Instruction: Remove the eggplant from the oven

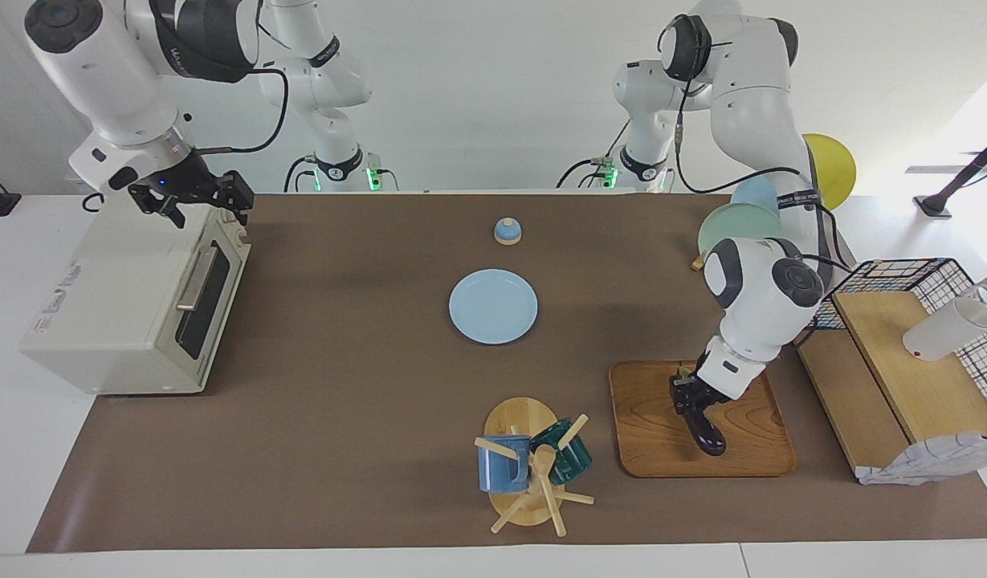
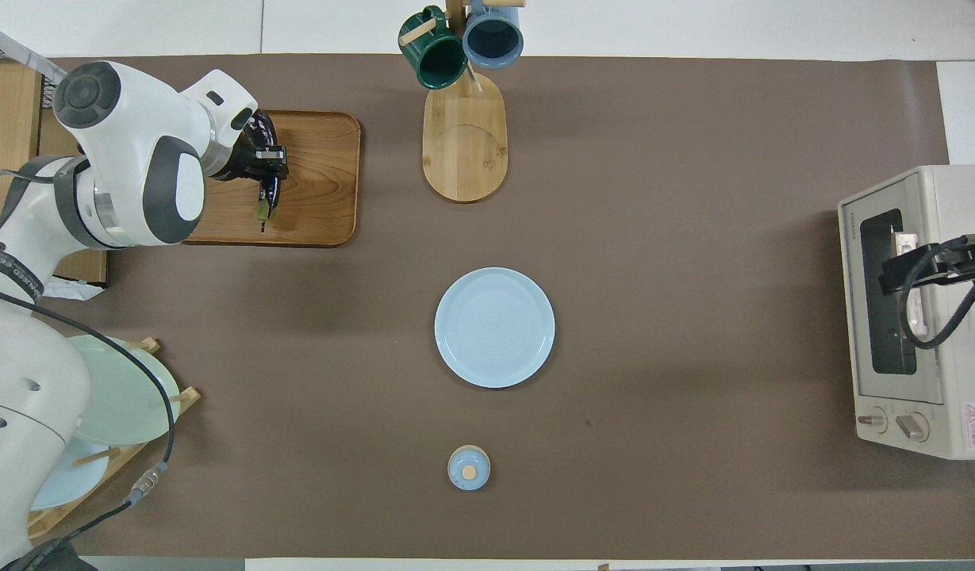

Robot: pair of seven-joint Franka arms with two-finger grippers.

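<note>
The dark purple eggplant (image 1: 708, 435) is in my left gripper (image 1: 692, 405), just above or resting on a wooden tray (image 1: 754, 449) toward the left arm's end of the table. In the overhead view the eggplant (image 2: 270, 193) hangs from the left gripper (image 2: 266, 161) over the tray (image 2: 320, 182). The cream oven (image 1: 116, 305) stands at the right arm's end with its dark glass door shut. My right gripper (image 1: 196, 201) hovers over the oven's top front edge. From overhead it (image 2: 903, 274) lies over the oven (image 2: 955, 238) door's handle.
A light blue plate (image 1: 493, 306) lies mid-table, with a small blue lidded pot (image 1: 507, 231) nearer the robots. A mug tree (image 1: 533, 466) holds a blue and a green mug. A plate rack (image 1: 738, 229), wire basket (image 1: 935, 277), wooden step shelf (image 1: 903, 377) and white bottle (image 1: 947, 329) stand at the left arm's end.
</note>
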